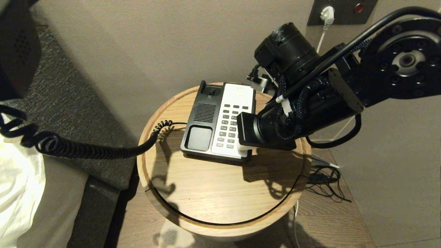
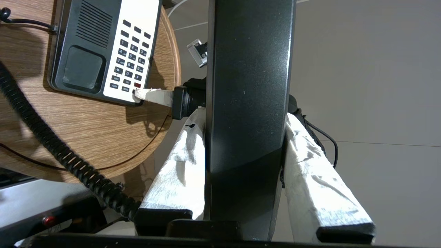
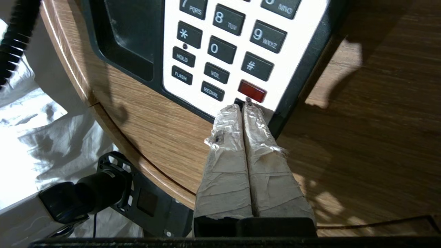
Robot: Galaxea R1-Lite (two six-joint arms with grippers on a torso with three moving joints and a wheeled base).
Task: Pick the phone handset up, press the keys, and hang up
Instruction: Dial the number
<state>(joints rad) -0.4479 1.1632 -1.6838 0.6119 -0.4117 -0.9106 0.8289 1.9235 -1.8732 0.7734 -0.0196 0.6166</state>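
Right gripper [image 3: 243, 107] is down at the near edge of the phone base [image 1: 220, 122], both tape-wrapped fingers [image 3: 227, 151] pressed flat together with nothing between them. Tips sit on the white keypad panel just below the red key [image 3: 252, 90], next to the REDIAL key [image 3: 213, 91]; can't tell if they actually touch the red key or only the panel beside it. In the head view the right arm [image 1: 310, 100] comes in from the right and covers the lower right corner of the keypad [image 1: 230, 125]. Handset [image 2: 248, 86] is off the base, clamped in the left gripper [image 2: 246, 144], one padded finger [image 2: 179, 168] on each side of the glossy black body. It's held off the table's edge, in front of the grey wall in the left wrist view. The left gripper itself is outside the head view. Cradle [image 1: 204, 117] on the base is bare, speaker grille and the recessed pad both exposed. Coiled cord [image 1: 79, 146] runs stretched from the left side of the base across the rim of the round wooden table [image 1: 213, 193] and off to the left over the grey upholstery [image 1: 69, 103]. Wall plate with a white plug [image 1: 327, 14] is behind the table, loose cables [image 1: 322, 179] on the floor to its right.
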